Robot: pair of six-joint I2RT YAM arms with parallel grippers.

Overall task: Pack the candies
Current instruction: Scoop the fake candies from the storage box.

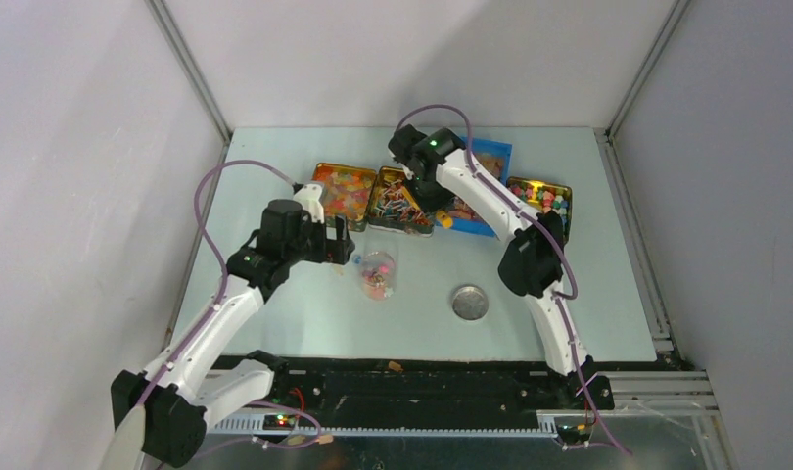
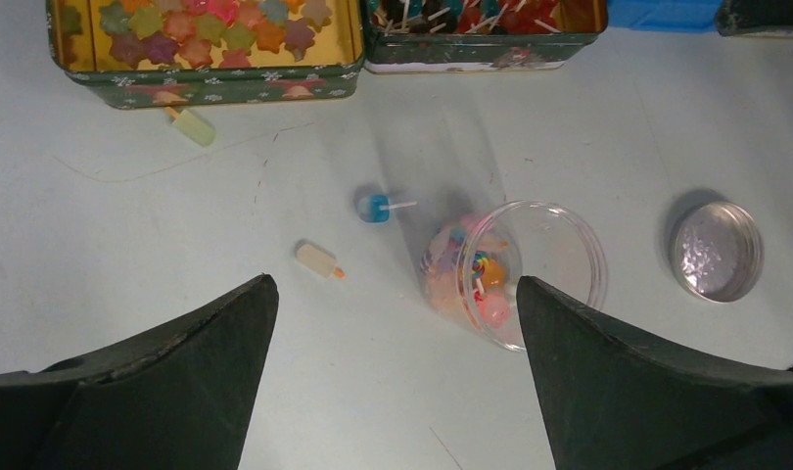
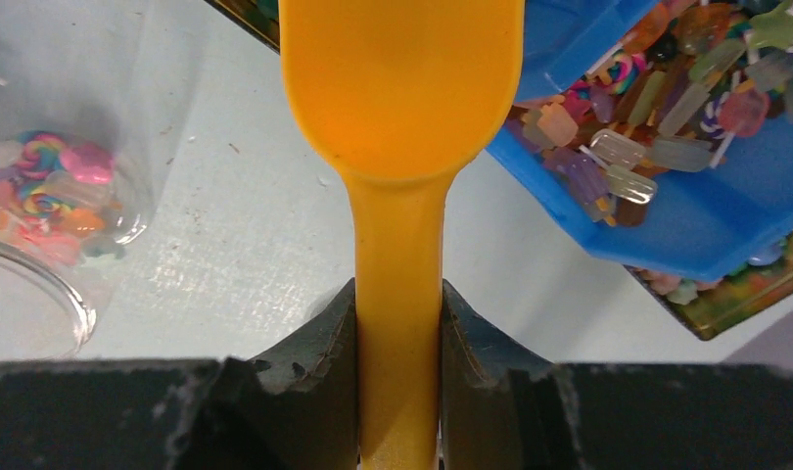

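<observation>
A clear jar [image 1: 377, 274] on the table holds a small heap of candies [image 2: 466, 276]. My left gripper [image 2: 393, 289] is open and empty, hovering just left of the jar [image 2: 530, 264] in the top view [image 1: 342, 242]. My right gripper [image 3: 399, 294] is shut on the handle of the orange scoop [image 3: 402, 88], whose bowl looks empty, above the table between the jar [image 3: 40, 225] and a blue box of candies [image 3: 657, 147]. Three loose candies lie on the table: a blue lollipop [image 2: 375, 207], a cream piece [image 2: 317, 259] and a green piece [image 2: 194, 126].
A row of containers stands at the back: a gummy tin [image 1: 344, 189], a lollipop tin [image 1: 400, 204], the blue box [image 1: 486, 162] and a tin at the right [image 1: 541, 199]. A round silver lid [image 1: 470, 302] lies right of the jar.
</observation>
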